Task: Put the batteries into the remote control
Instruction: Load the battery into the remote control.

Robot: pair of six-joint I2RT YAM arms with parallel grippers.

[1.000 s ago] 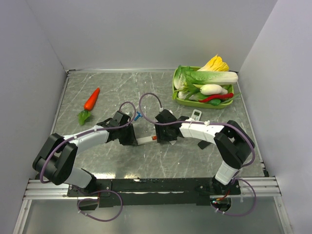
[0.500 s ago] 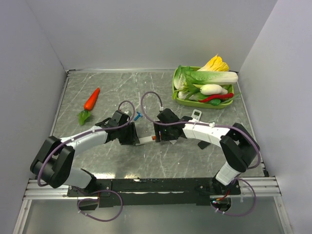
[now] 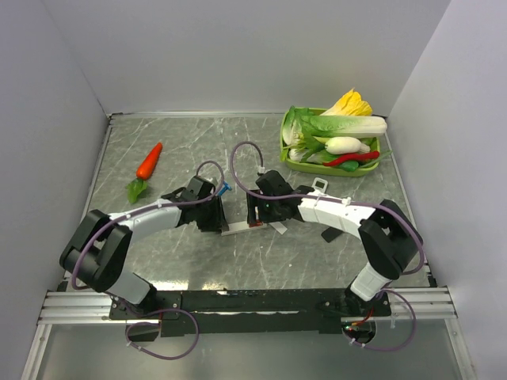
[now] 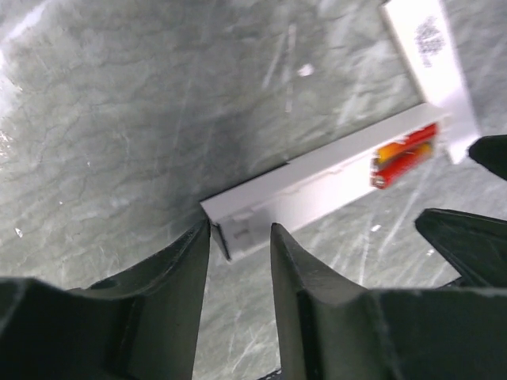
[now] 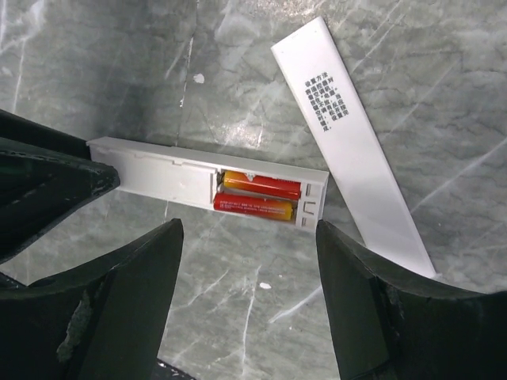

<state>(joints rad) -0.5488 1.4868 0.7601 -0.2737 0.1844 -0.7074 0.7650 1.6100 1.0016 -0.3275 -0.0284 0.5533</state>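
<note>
Both now wider spread: left gripper (image 4: 240, 237) straddles remote control's (image 4: 317, 186) end, right gripper (image 5: 247, 229) above batteries (image 5: 257, 198).

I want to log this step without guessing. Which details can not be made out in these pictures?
- Top view: the batteries are too small, partly covered by the right tool.
- Left wrist view: whether the left tool presses the remote control; its fingers cover the contact.
- Right wrist view: battery polarity marks are too small; a finger partly hides the back cover end.
</note>
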